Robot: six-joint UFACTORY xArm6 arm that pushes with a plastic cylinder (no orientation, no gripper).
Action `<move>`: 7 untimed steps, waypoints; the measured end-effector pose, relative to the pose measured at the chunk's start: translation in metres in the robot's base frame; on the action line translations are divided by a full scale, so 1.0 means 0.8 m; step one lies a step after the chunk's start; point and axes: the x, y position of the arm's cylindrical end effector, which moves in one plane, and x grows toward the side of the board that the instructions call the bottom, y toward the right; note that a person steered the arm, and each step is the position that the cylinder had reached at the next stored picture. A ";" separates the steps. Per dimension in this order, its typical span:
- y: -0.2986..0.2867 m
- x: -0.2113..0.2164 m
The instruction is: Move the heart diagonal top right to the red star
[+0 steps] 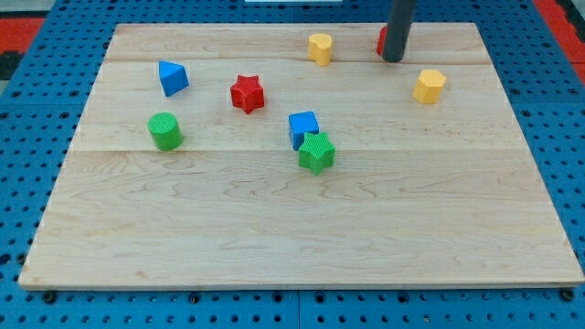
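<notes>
The yellow heart [320, 47] sits near the view's top, right of centre. The red star [247, 93] lies below and to the left of it, apart from it. My tip [394, 59] rests on the board to the right of the heart, with a gap between them. A red block [381, 40] is mostly hidden behind the rod; its shape cannot be made out.
A yellow hexagon block [429, 86] lies at the right. A blue triangular block [172, 78] and a green cylinder [165, 132] lie at the left. A blue cube [303, 126] touches a green star [316, 152] near the centre. The wooden board [302, 238] sits on a blue pegboard.
</notes>
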 end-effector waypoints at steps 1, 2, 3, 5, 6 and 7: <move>-0.041 -0.010; -0.101 -0.035; -0.152 -0.041; -0.196 -0.008; -0.267 -0.019; -0.293 0.005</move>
